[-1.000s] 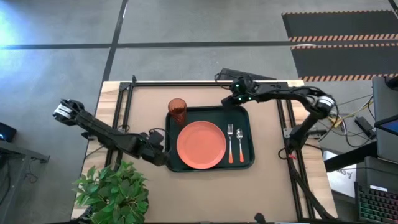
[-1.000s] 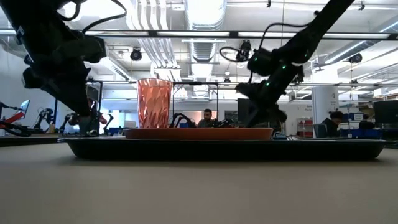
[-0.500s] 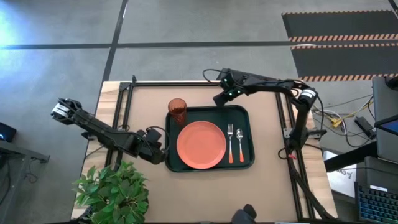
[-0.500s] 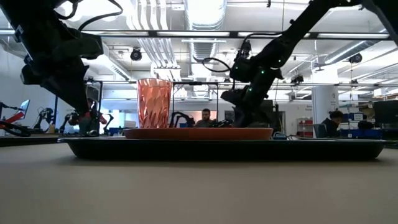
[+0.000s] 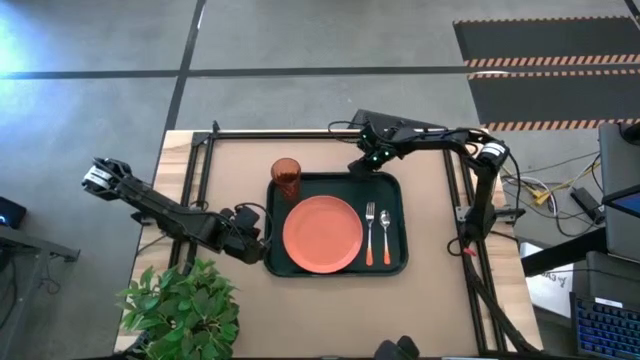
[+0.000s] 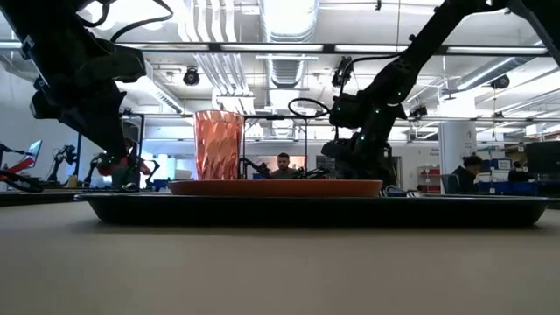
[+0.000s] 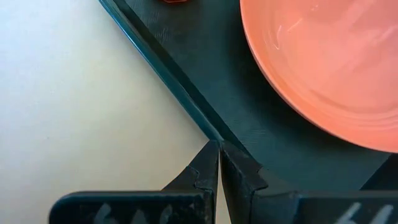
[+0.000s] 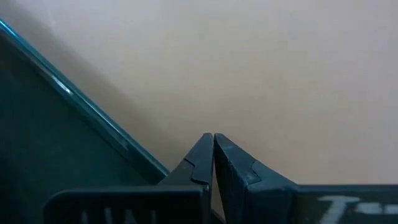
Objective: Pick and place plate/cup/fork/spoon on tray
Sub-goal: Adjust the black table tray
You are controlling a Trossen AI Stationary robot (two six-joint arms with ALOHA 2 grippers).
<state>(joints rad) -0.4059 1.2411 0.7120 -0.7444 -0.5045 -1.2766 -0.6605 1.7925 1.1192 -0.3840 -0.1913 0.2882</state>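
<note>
The dark green-black tray (image 5: 390,185) lies mid-table. On it are the salmon-orange plate (image 5: 322,232), the red-brown cup (image 5: 286,175) upright at the far left corner, and the fork (image 5: 369,230) and spoon (image 5: 386,228) side by side at the right. My left gripper (image 5: 262,245) is shut and low at the tray's left rim near its near corner. It also shows in the left wrist view (image 7: 219,146). My right gripper (image 5: 358,168) is shut and low at the tray's far rim. It also shows in the right wrist view (image 8: 213,138). My left gripper's shut fingertips (image 7: 211,155) are above the tray's left rim (image 7: 186,106), near its near corner. They come slanting down from the table's left. My right gripper's shut fingers are beside the tray's far rim (image 8: 93,115); I cannot tell whether they touch it.
A green potted plant (image 5: 185,305) stands at the table's near left corner, close under the left arm. Black frame rails (image 5: 205,165) run along the table's left, far and right sides. There is bare tabletop near of the tray.
My right gripper has gone toward the table's left along the tray's far rim, then back a little toward the right and down toward the rim. It has stayed shut.
</note>
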